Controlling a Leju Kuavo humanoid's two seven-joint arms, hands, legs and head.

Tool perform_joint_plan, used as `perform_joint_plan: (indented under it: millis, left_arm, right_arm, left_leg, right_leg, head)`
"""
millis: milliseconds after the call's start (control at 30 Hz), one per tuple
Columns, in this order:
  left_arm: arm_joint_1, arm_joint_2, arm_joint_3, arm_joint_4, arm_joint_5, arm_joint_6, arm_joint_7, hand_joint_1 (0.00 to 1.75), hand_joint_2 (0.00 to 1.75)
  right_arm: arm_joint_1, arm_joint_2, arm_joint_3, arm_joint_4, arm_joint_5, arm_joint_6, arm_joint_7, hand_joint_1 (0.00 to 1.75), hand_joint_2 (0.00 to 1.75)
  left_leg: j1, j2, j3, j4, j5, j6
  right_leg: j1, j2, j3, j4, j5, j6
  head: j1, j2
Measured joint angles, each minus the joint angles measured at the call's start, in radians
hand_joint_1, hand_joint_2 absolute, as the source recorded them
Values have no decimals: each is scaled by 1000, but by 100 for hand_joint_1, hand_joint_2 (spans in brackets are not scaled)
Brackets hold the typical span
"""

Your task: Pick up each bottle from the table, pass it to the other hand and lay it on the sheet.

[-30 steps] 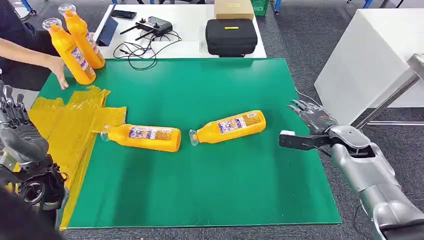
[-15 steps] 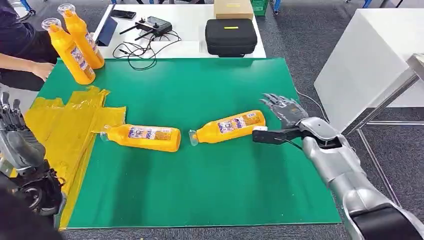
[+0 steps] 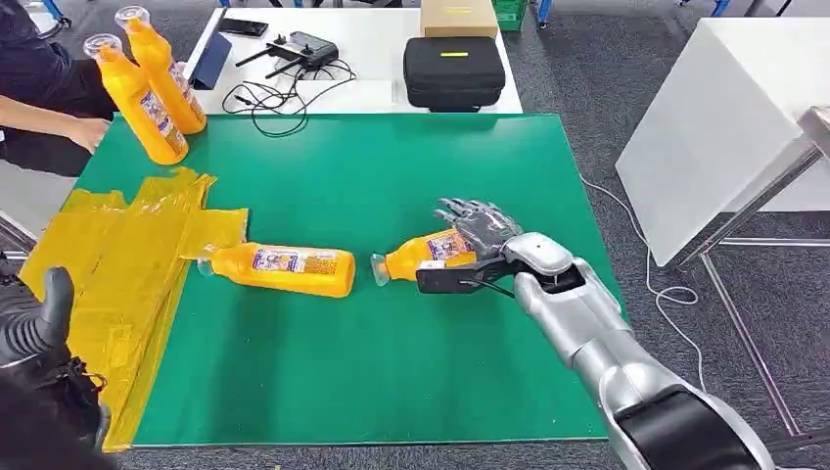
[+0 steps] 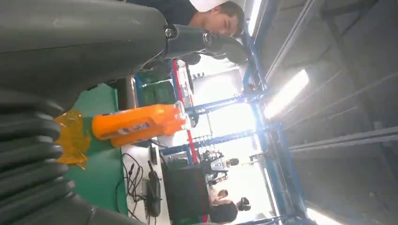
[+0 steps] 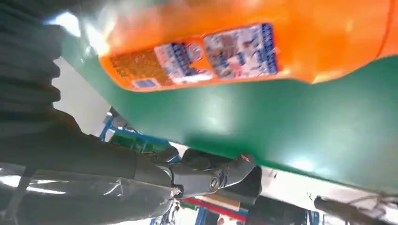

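While the right hand (image 3: 473, 238) sits spread over the fat end of the nearer bottle (image 3: 431, 253), its fingers reach across the top and its thumb lies low along the near side. It does not look closed on the bottle yet, so I think the robot is at the picking-up step for this one. From close behind the wrist, the bottle (image 5: 244, 47) lies flat on the green bench (image 3: 391, 372).

This bottle lies on its side in the middle of the bench. Its long way runs nearly left to right, tipped a little, and its cap points left at the other lying bottle (image 3: 284, 269). That one points its cap left too, at the yellow sheet (image 3: 127, 255) it just touches.

Next, I think the fingers must squeeze round the body, lift it, and carry it toward the left hand (image 3: 34, 318). That hand waits low at the left with nothing in it, and I cannot tell how its fingers lie.

Two more bottles (image 3: 147, 83) stand up at the far left corner, near a person's hand (image 3: 86, 132).
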Motion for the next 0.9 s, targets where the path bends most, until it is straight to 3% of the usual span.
perform_joint_plan:
  millis: [500, 900]
  left_arm:
    - [66, -15, 42, -63, -7, -11, 0, 0, 175]
    - [44, -34, 36, -55, -35, -23, 0, 0, 175]
  right_arm:
    - [9, 27, 19, 45, 26, 29, 114, 0, 175]
    - [29, -53, -2, 75, 37, 5, 217, 0, 175]
  left_leg:
    - [0, 0, 0, 0, 0, 0]
    - [-2, -1, 0, 0, 0, 0]
  right_leg:
    - [0, 0, 0, 0, 0, 0]
    - [0, 0, 0, -1, 0, 0]
  head:
    - [0, 0]
    - [0, 0]
